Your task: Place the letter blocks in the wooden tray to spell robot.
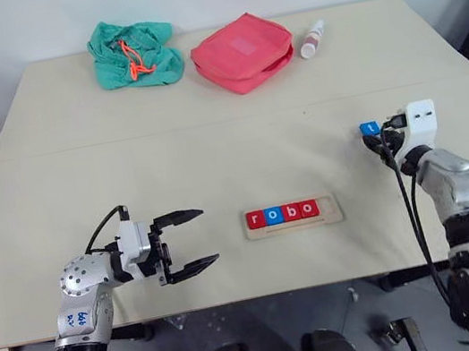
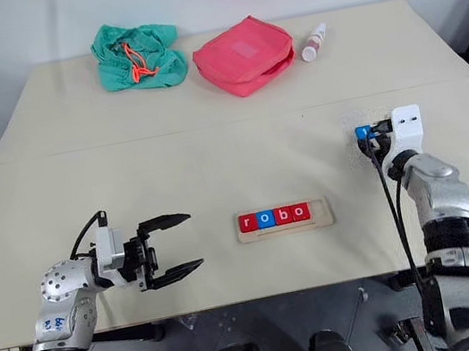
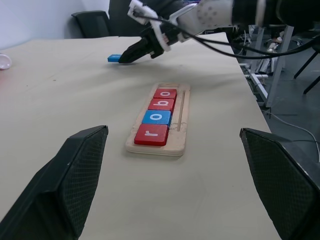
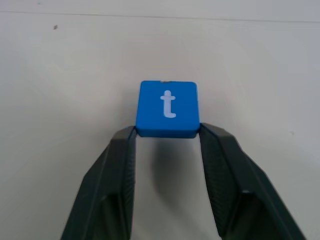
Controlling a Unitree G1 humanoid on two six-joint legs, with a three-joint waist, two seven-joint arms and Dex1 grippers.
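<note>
Four of five letters are set; only the "t" is left to place

Your left gripper [image 1: 184, 241] hovers spread and empty; beside it the wooden tray [image 1: 332, 210] holds r, o, b, o [image 1: 282, 213], its last slot bare; far right, your right gripper [image 4: 167, 134] pinches the blue "t" block [image 4: 167, 108], well apart from the tray

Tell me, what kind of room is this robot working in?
Probably a lab or workshop: a plain pale table against a bare white wall, staged with a wooden tray of letter blocks, and office chairs and cables behind.
</note>
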